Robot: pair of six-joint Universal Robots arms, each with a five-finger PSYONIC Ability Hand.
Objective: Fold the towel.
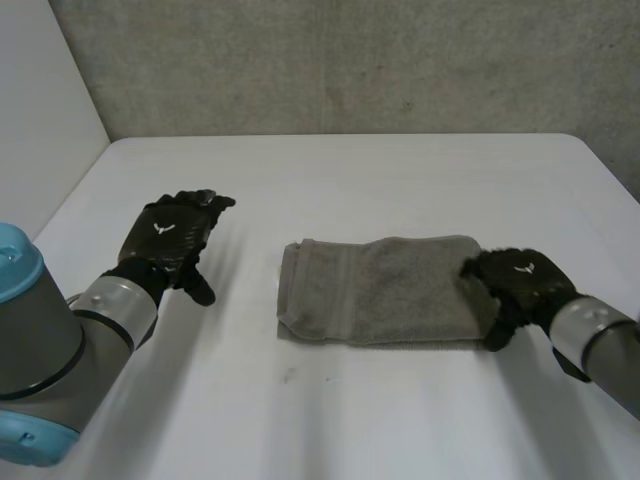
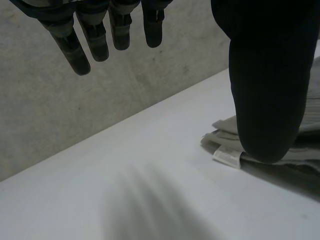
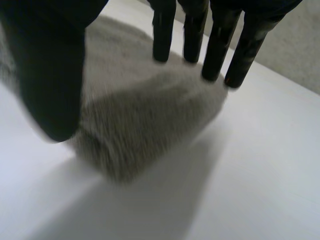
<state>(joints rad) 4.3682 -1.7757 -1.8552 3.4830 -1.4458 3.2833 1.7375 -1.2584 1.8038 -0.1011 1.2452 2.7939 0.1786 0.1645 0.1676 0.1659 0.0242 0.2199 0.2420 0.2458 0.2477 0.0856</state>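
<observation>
Head view: grey towel [image 1: 385, 290] lies folded into a flat oblong on the white desk [image 1: 330, 180], right of centre and nearer the front edge than the back. Its layered edges face the desk's left side.

Right robot hand [image 1: 520, 280] sits at the towel's right end. Right wrist view: its fingers [image 3: 217, 50] are straight, with the tips at the far side of that end. The thumb [image 3: 50, 85] stands apart on the near side, and the towel end lies between them. The hand is not closed on the cloth; contact cannot be judged.

Left robot hand [image 1: 170, 238] is toward the desk's left edge, well apart from the towel, palm down. Left wrist view: straight spread fingers [image 2: 100, 42], thumb held wide, nothing held. A small white label [image 2: 227, 156] shows at the towel's left end, at a corner of the stacked layers.

Grey wall [image 1: 350, 60] stands behind the desk's back edge.
</observation>
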